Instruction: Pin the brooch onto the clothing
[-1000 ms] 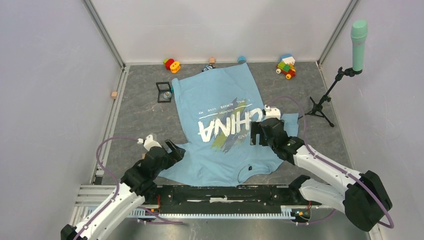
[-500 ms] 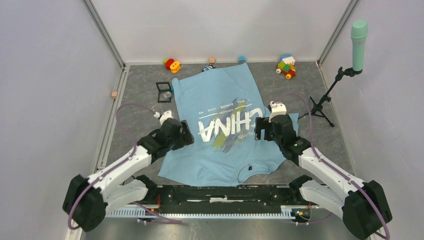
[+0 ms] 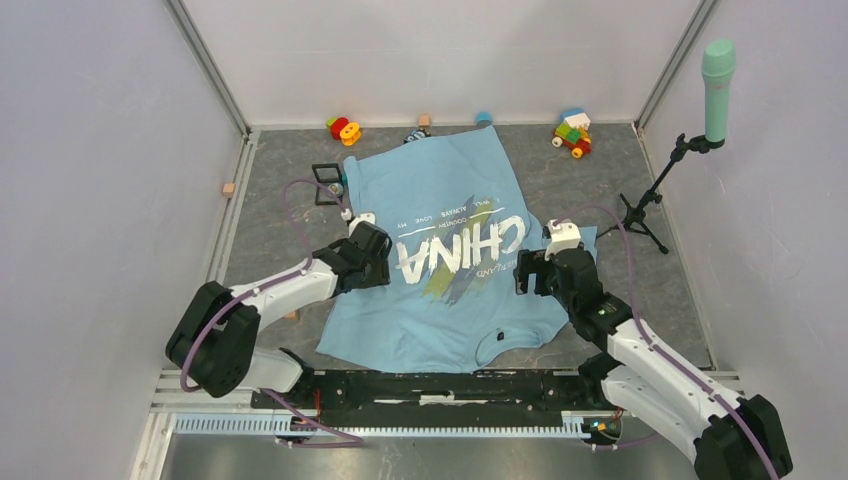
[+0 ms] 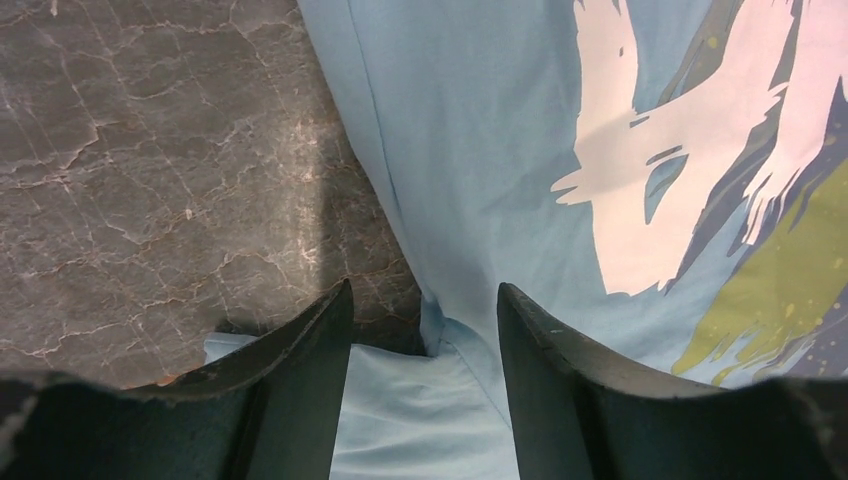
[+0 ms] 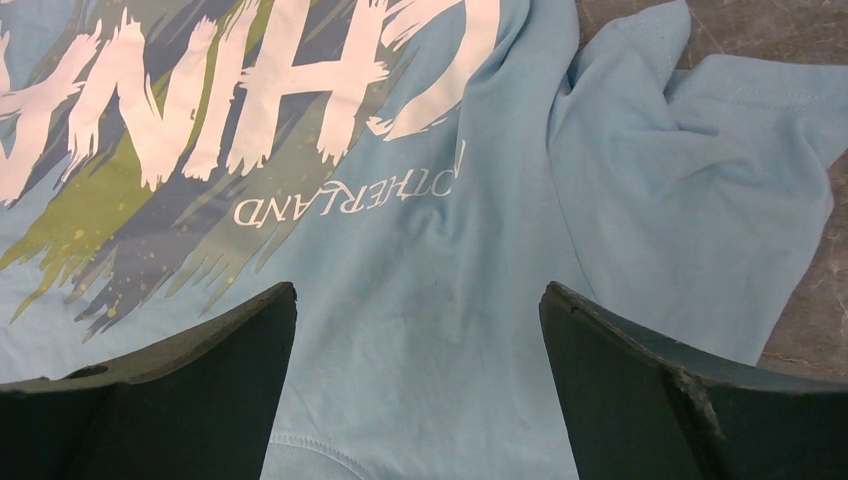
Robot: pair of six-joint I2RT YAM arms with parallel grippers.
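Observation:
The clothing, a light blue T-shirt with white "CHINA" print, lies flat mid-table, collar toward me. A tiny glinting round piece, apparently the brooch, rests by the black frame box off the shirt's far left corner. My left gripper hovers at the shirt's left edge. In the left wrist view the left gripper stands open, its jaws either side of the sleeve seam of the clothing. My right gripper hangs over the right sleeve area. The right wrist view shows the right gripper wide open above the plain blue clothing.
A black square frame box lies at the far left of the shirt. Coloured toy blocks and a red-yellow toy line the back wall. A microphone stand rises at the right. A small wooden cube sits by the left rail.
My left arm has swung forward from the near left corner to the shirt's left edge, and its jaws have narrowed. The right gripper has drifted slightly rightward.

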